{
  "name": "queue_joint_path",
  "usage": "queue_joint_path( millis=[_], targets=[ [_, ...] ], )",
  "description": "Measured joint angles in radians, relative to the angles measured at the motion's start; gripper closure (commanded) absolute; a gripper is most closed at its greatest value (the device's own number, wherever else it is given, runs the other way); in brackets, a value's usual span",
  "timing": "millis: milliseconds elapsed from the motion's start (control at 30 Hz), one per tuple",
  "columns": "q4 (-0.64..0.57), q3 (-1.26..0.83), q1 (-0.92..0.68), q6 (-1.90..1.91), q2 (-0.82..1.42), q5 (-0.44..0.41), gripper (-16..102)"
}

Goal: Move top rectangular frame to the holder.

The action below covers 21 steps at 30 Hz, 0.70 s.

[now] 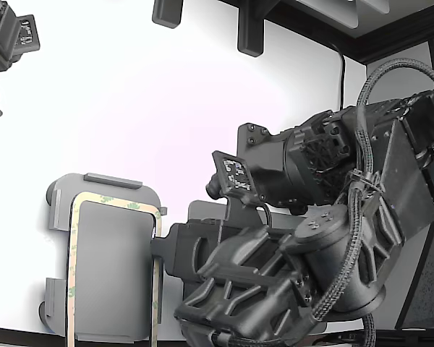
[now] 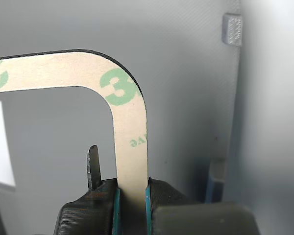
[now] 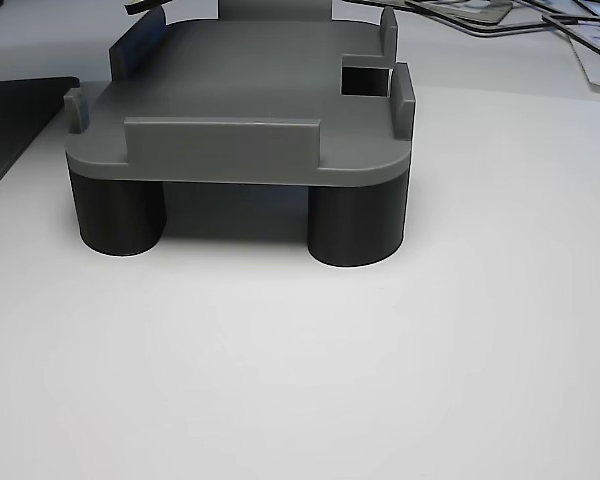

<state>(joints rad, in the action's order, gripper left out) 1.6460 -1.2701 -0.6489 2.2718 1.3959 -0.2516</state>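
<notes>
The top rectangular frame (image 1: 116, 200) is a thin beige ring with green blotches, lying over the holder (image 1: 58, 210) at the exterior view's lower left. My gripper (image 1: 158, 249) reaches in from the right and meets the frame's right band. In the wrist view the gripper (image 2: 132, 193) is shut on the band of the frame (image 2: 130, 127), near a rounded corner, with the grey holder (image 2: 186, 73) beneath it. The other view shows the holder (image 3: 230, 150) raised on black round legs; the frame does not show there.
A grey plate (image 1: 199, 213) lies partly under my arm, right of the holder. Part of a second arm (image 1: 7, 43) hangs at the top left, and dark fixtures (image 1: 249, 29) line the far edge. A black mat (image 3: 10, 110) and cables (image 3: 540, 20) border the white table.
</notes>
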Motion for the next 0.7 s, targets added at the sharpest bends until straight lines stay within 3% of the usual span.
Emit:
queue_joint_path(
  millis=[700],
  targets=[
    [0.0,-0.061,0.084,-0.058,-0.029,0.064,94]
  ],
)
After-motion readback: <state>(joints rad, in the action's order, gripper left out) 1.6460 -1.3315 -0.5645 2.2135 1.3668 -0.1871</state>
